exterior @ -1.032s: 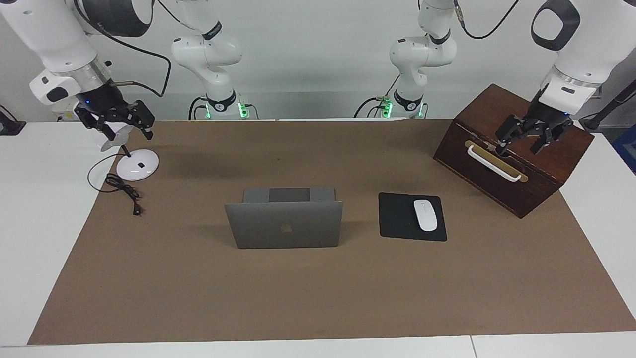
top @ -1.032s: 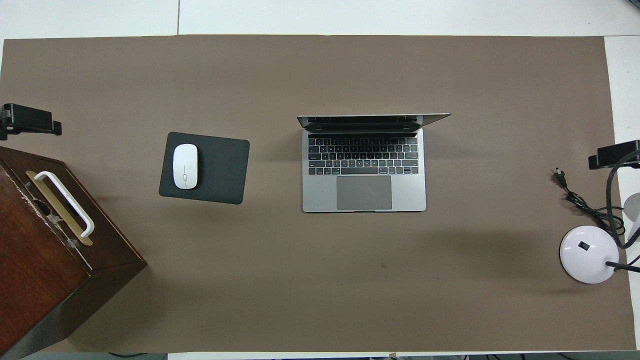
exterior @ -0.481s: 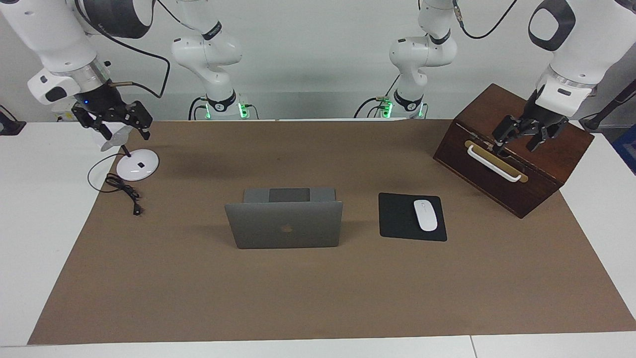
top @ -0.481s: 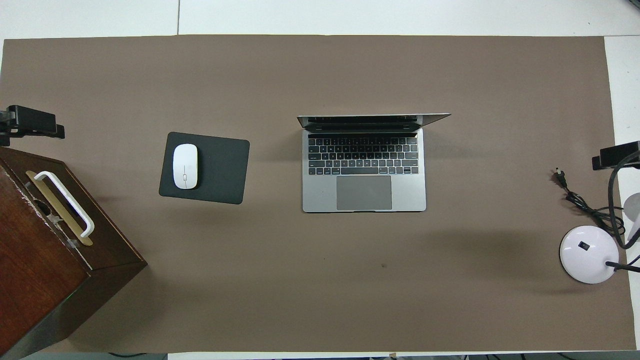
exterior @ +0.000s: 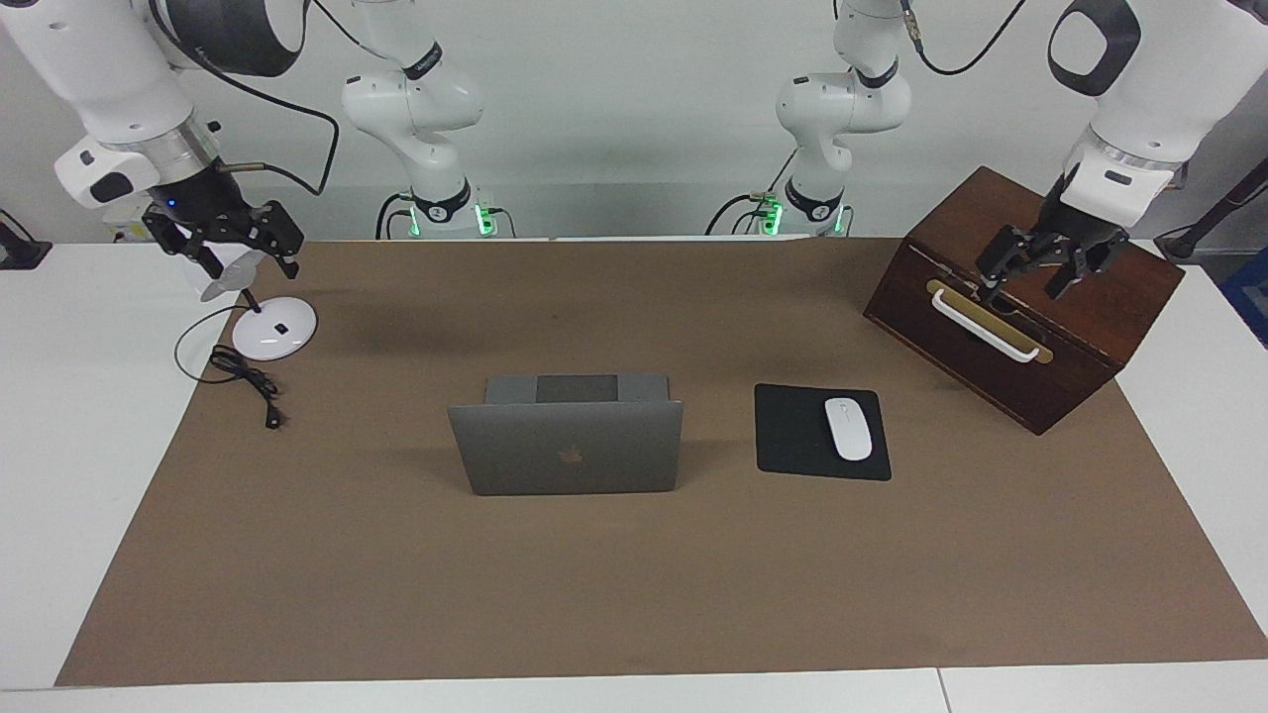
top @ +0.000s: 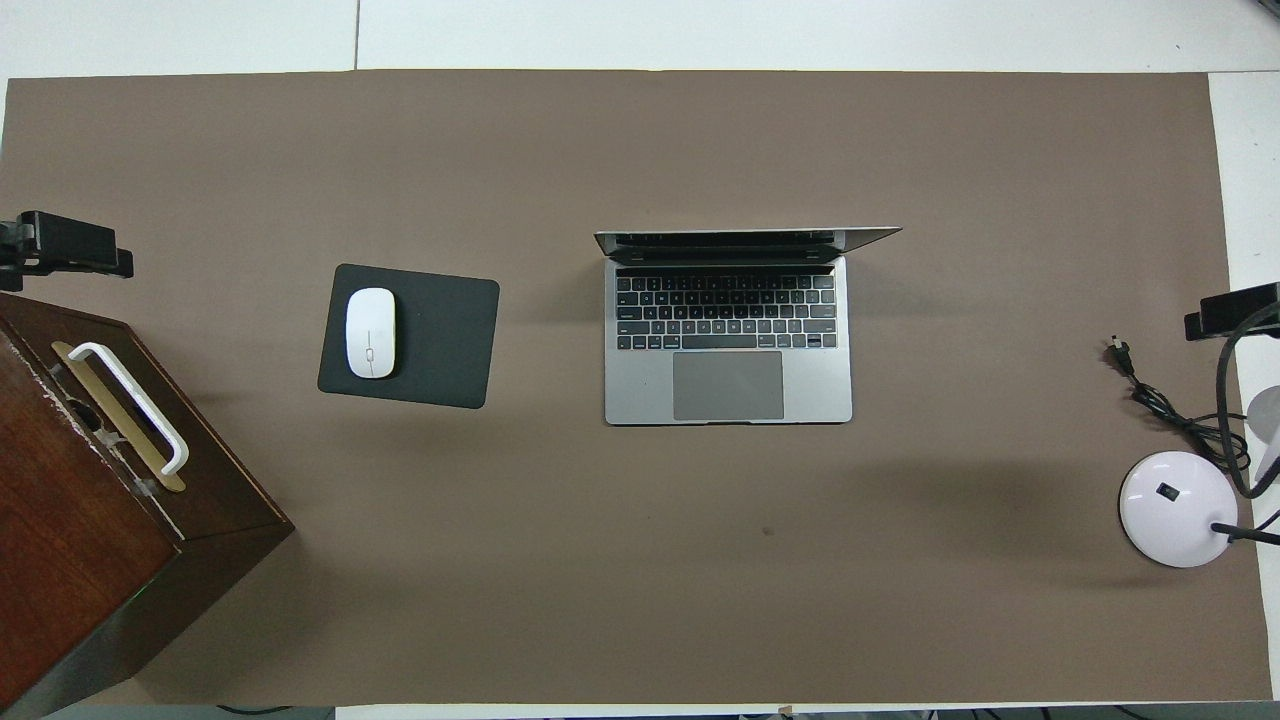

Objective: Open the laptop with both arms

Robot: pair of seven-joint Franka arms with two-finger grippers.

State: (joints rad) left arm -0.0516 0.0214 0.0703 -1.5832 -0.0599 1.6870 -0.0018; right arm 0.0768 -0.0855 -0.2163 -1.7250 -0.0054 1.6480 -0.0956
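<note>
Facing view shows the laptop [exterior: 567, 446] standing open at the middle of the brown-covered surface [exterior: 634, 594], lid upright with its logo toward the camera, keyboard toward the robots. Overhead, the keyboard and trackpad lie fully exposed, so the opening itself looks done. What has just changed is only the arms: both have barely shifted at their own ends of the surface. The left end effector [exterior: 1048, 265] hangs over the wooden box [exterior: 1030, 366] near its white handle, at about the same height as a second ago, fingers spread and holding nothing. The right end effector [exterior: 230, 238] hovers over the desk lamp [exterior: 269, 330] base, practically still; its fingers appear spread and empty. The laptop, the mouse [exterior: 848, 428] on its black pad [exterior: 792, 436], and the lamp's cord have not moved between frames. My judgement: this is the wait after completion, nothing left to grasp.
</note>
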